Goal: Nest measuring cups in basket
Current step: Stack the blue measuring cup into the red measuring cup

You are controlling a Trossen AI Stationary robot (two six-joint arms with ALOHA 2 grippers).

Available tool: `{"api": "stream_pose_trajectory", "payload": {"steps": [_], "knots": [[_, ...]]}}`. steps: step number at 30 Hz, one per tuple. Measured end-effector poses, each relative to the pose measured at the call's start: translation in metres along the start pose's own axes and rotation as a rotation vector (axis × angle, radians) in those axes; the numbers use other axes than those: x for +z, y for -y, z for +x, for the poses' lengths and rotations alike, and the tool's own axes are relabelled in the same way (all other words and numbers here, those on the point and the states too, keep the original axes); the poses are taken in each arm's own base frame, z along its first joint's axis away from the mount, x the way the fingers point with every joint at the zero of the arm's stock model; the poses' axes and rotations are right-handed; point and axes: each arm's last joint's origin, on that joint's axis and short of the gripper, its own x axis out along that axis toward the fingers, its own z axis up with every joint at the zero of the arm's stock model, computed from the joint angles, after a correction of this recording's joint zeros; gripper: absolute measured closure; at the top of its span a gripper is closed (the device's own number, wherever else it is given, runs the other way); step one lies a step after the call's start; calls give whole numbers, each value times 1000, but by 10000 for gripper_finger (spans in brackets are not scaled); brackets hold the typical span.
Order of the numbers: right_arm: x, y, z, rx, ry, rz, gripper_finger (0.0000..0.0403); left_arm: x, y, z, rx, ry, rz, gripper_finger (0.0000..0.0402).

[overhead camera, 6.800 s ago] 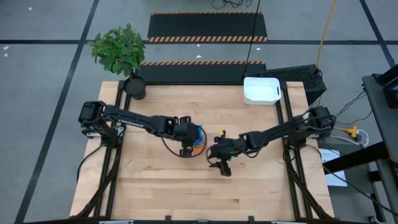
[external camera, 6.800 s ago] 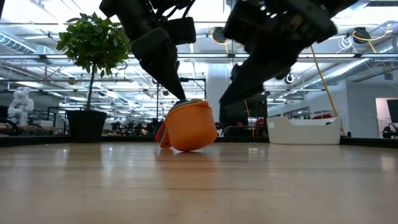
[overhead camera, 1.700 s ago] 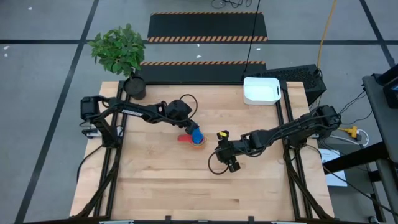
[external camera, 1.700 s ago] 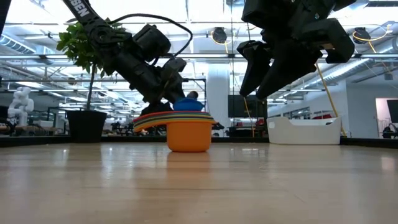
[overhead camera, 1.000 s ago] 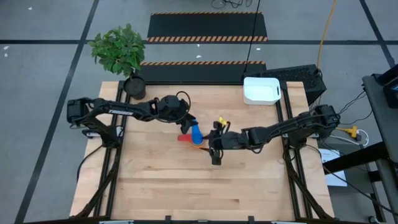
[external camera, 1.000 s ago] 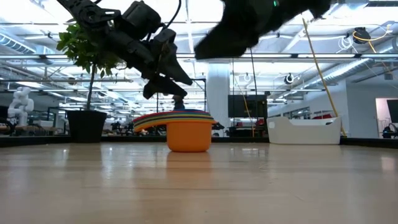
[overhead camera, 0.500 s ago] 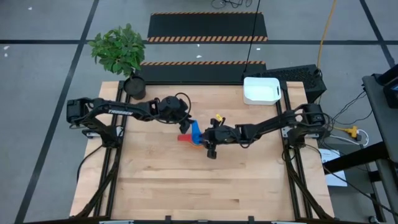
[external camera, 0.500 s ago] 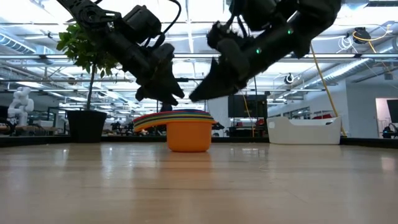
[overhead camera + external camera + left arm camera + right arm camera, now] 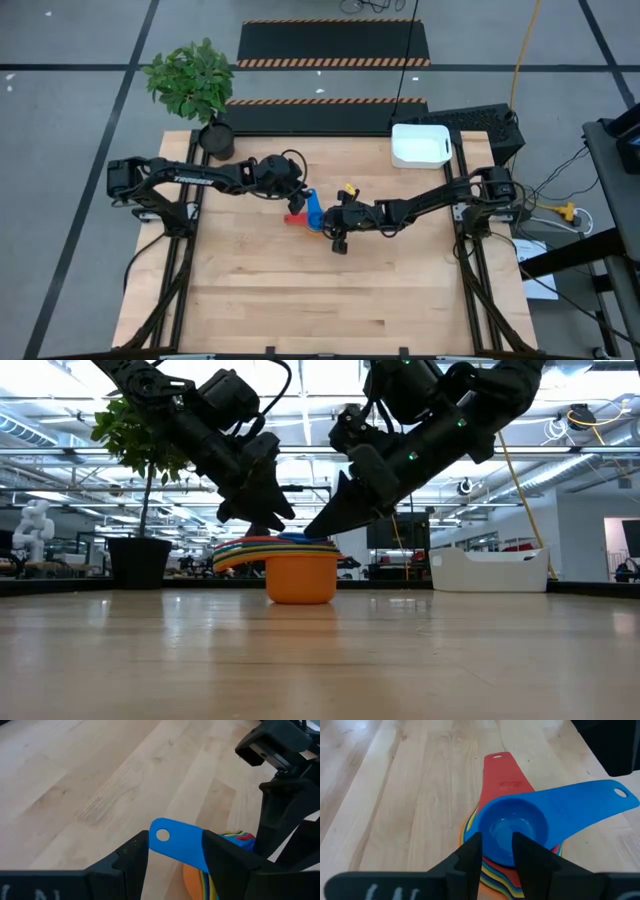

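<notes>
Two tools met at the nested measuring cups (image 9: pixel 314 214) mid-tabletop: right tool (image 9: pixel 496 851) parted at the blue bowl's rim, left tool (image 9: pixel 172 851) spread astride its handle; lifting warranted a level, steady stack.

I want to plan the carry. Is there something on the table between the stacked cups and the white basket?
Nothing visible is. The cups sit mid-table; the basket stands at the far right corner, with bare wood between them. Only the right gripper at the stack, and its arm, lie toward that side.
</notes>
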Motion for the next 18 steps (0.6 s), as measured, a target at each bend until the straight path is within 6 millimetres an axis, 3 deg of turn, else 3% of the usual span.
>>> {"api": "stream_pose_trajectory", "payload": {"steps": [5,10,18], "knots": [[-2,0,0,-2,-22,-22,303,0,-1,0,27,9,2,215],[-2,0,0,-2,-24,-23,303,0,-2,0,44,14,-109,207],[-2,0,0,-2,-26,-27,303,-8,-4,4,66,-58,-225,111]]}}
